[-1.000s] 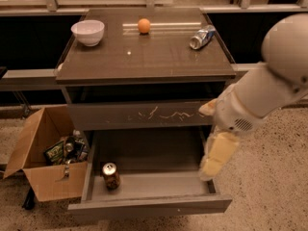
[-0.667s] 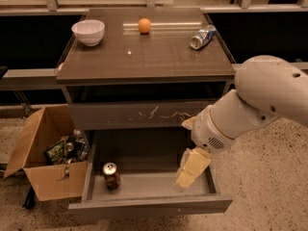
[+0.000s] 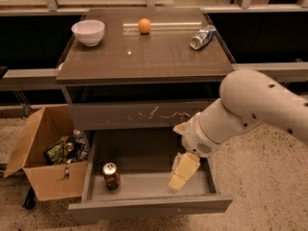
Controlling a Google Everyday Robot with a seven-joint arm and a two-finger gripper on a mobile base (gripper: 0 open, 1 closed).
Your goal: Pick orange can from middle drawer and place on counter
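Grey sheet metal forms the middle drawer (image 3: 149,207), which is seen pulled out beneath a drawer front (image 3: 110,115) marked with white scratches. The orange can (image 3: 110,175) is stood upright in the drawer's front left corner, just beside the left wall and near the plain front panel, its shiny silver top and pull tab turned upward. The flat drawer floor to the can's right is left open as far as the gripper (image 3: 182,173), a cream-coloured, blocky tool held low inside the drawer towards its right side, slanted downward and well apart from the can. The gripper is fully open. It is carried on a thick, rounded white arm (image 3: 250,109) brought in from the right, above the drawer's right wall. Above, the counter (image 3: 159,57) is shown as a glossy brown-grey rectangle. A round white bowl (image 3: 88,32) is set at its back left, a small orange ball (image 3: 144,25) at back centre, and a dented blue-and-silver can (image 3: 202,36) is laid on its side at back right; the broad front half carries only reflections. An open cardboard box (image 3: 45,182) of crumpled packaging is placed against the cabinet's left side on speckled flooring (image 3: 269,196).
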